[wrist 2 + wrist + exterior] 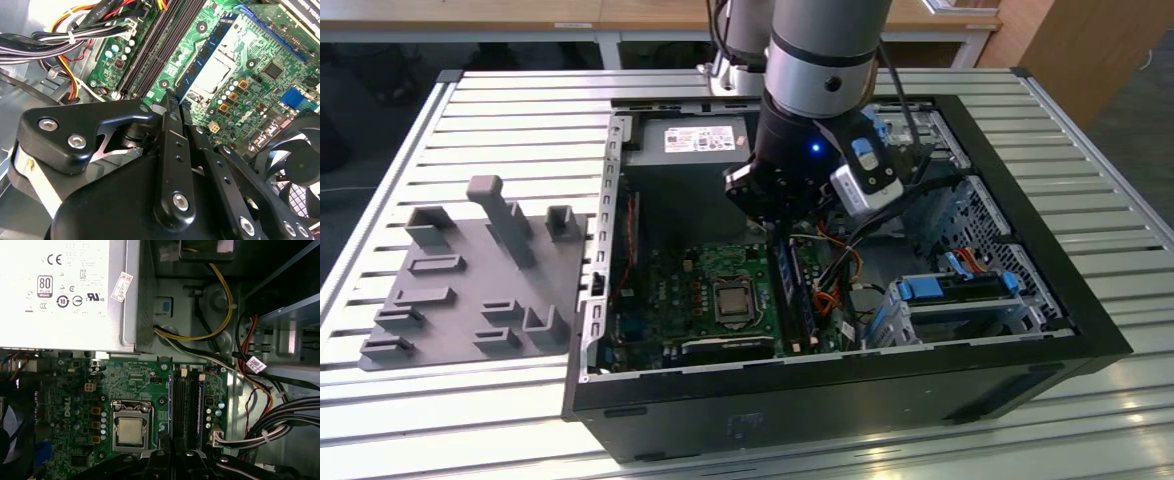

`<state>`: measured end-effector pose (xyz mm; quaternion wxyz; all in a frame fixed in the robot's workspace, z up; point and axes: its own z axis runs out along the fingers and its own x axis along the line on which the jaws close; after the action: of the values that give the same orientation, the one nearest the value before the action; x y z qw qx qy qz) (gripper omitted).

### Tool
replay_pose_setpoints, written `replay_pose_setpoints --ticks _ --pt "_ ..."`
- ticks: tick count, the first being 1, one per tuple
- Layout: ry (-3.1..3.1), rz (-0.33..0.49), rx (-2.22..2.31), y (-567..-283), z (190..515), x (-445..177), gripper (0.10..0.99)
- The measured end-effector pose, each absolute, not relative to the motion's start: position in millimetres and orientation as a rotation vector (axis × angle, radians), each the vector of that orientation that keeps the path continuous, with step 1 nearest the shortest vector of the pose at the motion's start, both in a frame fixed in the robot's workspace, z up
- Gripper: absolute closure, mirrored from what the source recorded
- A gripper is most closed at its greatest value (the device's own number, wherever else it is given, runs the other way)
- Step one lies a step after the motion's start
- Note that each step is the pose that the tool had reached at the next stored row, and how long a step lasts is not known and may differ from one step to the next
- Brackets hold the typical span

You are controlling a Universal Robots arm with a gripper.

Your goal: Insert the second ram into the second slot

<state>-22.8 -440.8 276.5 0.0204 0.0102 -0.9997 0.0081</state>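
Observation:
The second ram (210, 55), a thin dark-blue stick with dark chips, is held on edge above the slots. It also appears in the exterior view (789, 290) and, edge-on, in the first wrist view (170, 405). The black slots (186, 405) lie below it, and another thin blue strip (200, 405) runs along their far side. My gripper (170, 99) is shut with the stick between its fingers. It holds one end of the stick. It reaches down into the open case (779, 232).
A silver power supply (700, 140) fills the case's far corner. Cable bundles (75, 40) crowd the side of the slots away from the socket. A black fan (295, 165) sits beyond the motherboard. Blue drive brackets (954, 290) are at the exterior view's right, a grey fixture (467, 270) at its left.

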Motion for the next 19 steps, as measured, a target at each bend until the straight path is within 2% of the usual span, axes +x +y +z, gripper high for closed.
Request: replay_pose_setpoints --ticks 19 --pt "-3.099 0.026 0.005 -449.9 258.5 -22.0 0.949"
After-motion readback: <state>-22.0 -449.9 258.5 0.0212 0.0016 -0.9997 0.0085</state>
